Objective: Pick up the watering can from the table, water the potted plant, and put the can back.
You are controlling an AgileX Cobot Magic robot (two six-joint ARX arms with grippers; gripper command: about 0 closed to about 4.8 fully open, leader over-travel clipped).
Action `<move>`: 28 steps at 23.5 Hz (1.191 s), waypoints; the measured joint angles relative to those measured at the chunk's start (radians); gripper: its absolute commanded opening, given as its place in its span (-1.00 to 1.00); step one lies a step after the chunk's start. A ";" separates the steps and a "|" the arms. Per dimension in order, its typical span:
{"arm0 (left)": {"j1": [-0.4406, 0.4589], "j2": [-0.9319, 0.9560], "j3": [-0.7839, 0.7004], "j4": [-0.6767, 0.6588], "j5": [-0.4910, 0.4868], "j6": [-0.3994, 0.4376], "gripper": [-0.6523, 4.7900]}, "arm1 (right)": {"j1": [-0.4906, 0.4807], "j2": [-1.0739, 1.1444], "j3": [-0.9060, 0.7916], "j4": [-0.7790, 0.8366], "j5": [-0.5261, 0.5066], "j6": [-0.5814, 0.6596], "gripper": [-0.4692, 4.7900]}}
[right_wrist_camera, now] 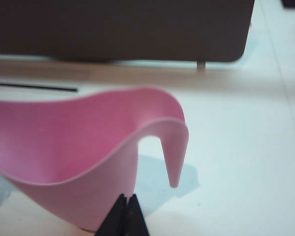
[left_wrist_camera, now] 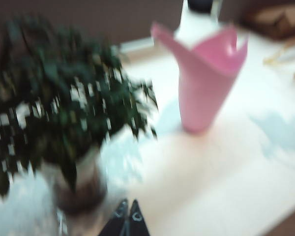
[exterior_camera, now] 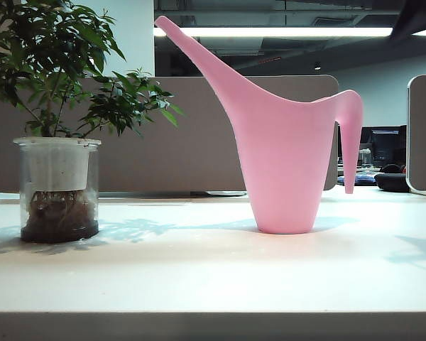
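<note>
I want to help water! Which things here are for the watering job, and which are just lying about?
For the job:
- watering can, standing on the table
- potted plant, to its left
- left gripper and right gripper, both shut and empty

Just lying about:
- grey partition behind the table
- dark monitor far back

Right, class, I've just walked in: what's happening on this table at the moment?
Nothing is being held. The pink watering can stands upright on the white table, spout towards the potted plant on the left. The right gripper, shut and empty, is moving through the air, up and to the right of the can. The left gripper, also shut, hovers by the plant.
</note>
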 measured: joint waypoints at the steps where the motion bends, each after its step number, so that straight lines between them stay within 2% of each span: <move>1: 0.000 -0.001 -0.024 0.048 0.000 0.000 -0.78 | 0.002 -0.053 0.000 -0.024 0.000 0.005 -0.83; 3: 0.000 -0.001 -0.090 0.116 0.000 0.000 -0.78 | 0.008 -0.174 0.001 -0.076 0.008 0.005 -0.83; 7: 0.000 -0.042 -0.216 0.156 0.000 0.000 -0.78 | 0.010 -0.375 -0.064 -0.201 0.025 -0.001 -0.83; 12: -0.006 -0.274 -0.426 0.208 -0.001 -0.002 -0.78 | 0.011 -0.740 -0.340 -0.272 0.024 0.039 -0.82; 15: -0.006 -0.382 -0.556 0.282 -0.018 -0.091 -0.78 | 0.011 -0.952 -0.430 -0.266 0.025 0.068 -0.83; 19: -0.005 -0.494 -0.712 0.418 -0.092 -0.114 -0.78 | 0.006 -0.918 -0.510 -0.195 0.048 0.077 -0.83; 24: -0.004 -0.484 -0.829 0.538 -0.105 -0.080 -0.78 | 0.010 -0.938 -0.639 -0.134 0.056 0.076 -0.83; 28: -0.005 -0.484 -0.982 0.705 -0.133 -0.072 -0.78 | 0.011 -0.950 -0.822 -0.039 0.096 0.076 -0.83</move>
